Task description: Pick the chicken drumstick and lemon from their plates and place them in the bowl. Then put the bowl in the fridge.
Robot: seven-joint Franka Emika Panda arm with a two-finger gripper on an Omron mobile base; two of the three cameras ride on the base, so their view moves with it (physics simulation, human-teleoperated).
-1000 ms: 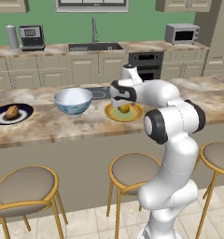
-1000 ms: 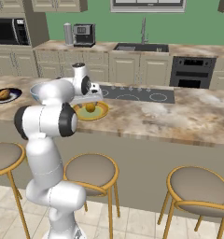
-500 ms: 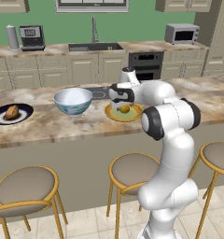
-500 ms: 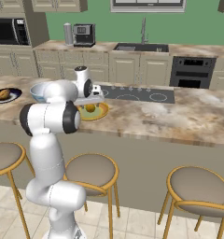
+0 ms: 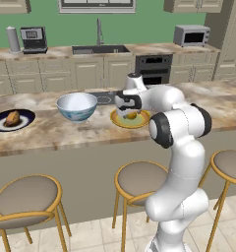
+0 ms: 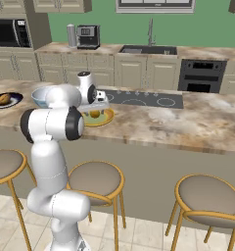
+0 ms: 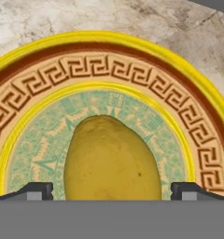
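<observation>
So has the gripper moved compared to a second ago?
Yes. In the left base view the gripper has dropped closer to the yellow plate, its open jaws now straddling the lemon.

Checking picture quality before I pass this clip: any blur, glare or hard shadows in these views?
Left base view: even, flat light, no glare; the bowl and drumstick read clearly. Right base view: equally sharp; the arm partly hides the yellow plate. Hand view: the lemon is close and slightly soft, cut off at the bottom; plate pattern crisp.
</observation>
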